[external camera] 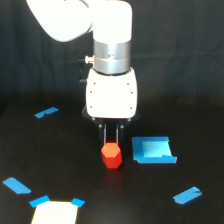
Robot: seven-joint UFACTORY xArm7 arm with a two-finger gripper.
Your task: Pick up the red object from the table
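1. We've got the red object [111, 155] sitting on the table [75, 160], pretty much dead centre of the exterior view and a bit below the middle. It's upright, with a flat hex-looking top face tilted toward the camera.

2. Closest neighbour is the blue piece [153, 150], just beside the red object on the exterior view's right. There's a thin strip of black table between them, so we'd say near but not touching. It looks like a shallow open tray shape with a raised edge, though it's blurry enough that we can't swear to that.

3. Further out we see loose tape strips: one [46, 112] up on the exterior view's left, one [16, 186] lower on that side, and one [187, 195] at lower right. All well apart from the red object.

4. At the bottom edge there's a tan patch [55, 212] with blue tape at its top corners. Also well clear.

5. Nothing sits between the red object and the camera.

6. The arm [110, 45] comes in from the top left and turns straight down, wrist vertical, white housing right above the red object.

7. The gripper [111, 135] points down, its two thin dark fingers [104, 134] reaching the top of the red object. They're close together, but we can't tell whether they're actually clamping it.
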